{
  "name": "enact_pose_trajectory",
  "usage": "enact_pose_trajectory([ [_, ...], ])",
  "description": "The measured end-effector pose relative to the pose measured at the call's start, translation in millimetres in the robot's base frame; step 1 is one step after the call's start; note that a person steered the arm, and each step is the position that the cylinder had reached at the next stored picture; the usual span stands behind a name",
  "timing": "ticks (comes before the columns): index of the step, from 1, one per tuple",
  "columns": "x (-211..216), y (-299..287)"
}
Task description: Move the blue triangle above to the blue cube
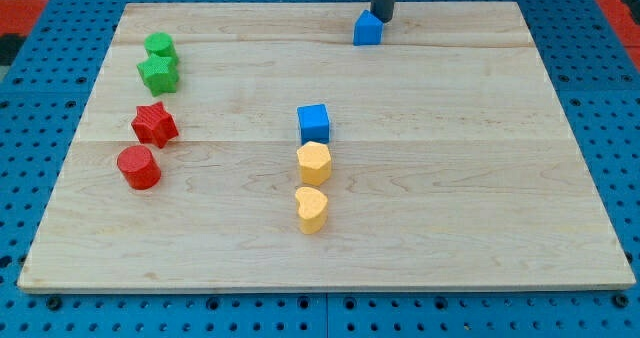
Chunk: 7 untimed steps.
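Observation:
The blue triangle (pixel 368 28) sits near the view's top edge of the wooden board (pixel 480 178), right of centre. The blue cube (pixel 313 124) sits near the board's middle, below and left of the triangle. My tip (pixel 382 19) is at the view's top, touching or just behind the triangle's upper right side. The rod rises out of the frame.
A yellow hexagon block (pixel 314 164) and a yellow heart block (pixel 311 209) line up just below the blue cube. Two green blocks (pixel 158 63) sit at upper left. A red star (pixel 154 125) and a red cylinder (pixel 138 167) sit at left.

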State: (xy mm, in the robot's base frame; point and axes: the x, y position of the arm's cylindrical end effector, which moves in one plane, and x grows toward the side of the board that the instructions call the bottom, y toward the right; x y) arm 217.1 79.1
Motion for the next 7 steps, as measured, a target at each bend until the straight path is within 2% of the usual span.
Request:
enact_pose_trajectory([
  [2,52,-45],
  [4,68,2],
  [5,81,-9],
  [7,107,-69],
])
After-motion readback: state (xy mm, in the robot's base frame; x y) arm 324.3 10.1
